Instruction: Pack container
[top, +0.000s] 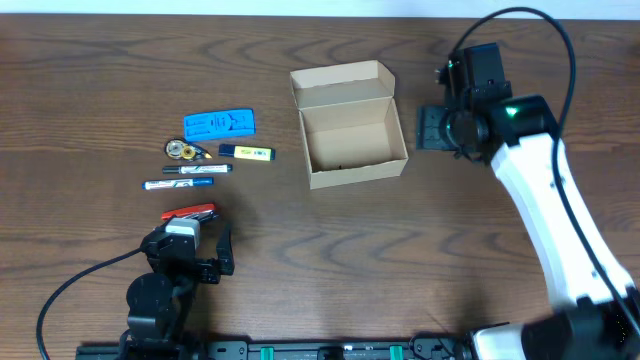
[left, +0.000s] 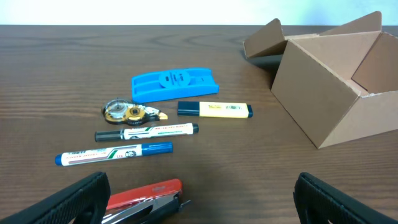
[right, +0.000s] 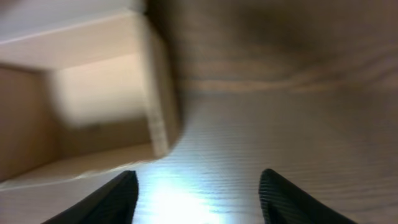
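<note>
The container (top: 348, 125), a tan cardboard box, stands open on the wooden table with its flap lid raised at the far side. It looks empty. It shows at the right of the left wrist view (left: 329, 87) and, blurred, at the upper left of the right wrist view (right: 93, 106). My right gripper (top: 432, 128) hovers just right of the box, open with only table between its fingers (right: 199, 193). My left gripper (top: 190, 255) is near the front edge, open wide (left: 199, 202), and a red stapler (left: 146, 193) lies just inside its left finger.
Left of the box lie a blue plastic piece (top: 219, 123), a round correction tape (top: 183, 150), a yellow highlighter (top: 246, 152), a black marker (top: 197, 169) and a blue marker (top: 178, 184). The red stapler (top: 190, 212) lies closest to the left arm.
</note>
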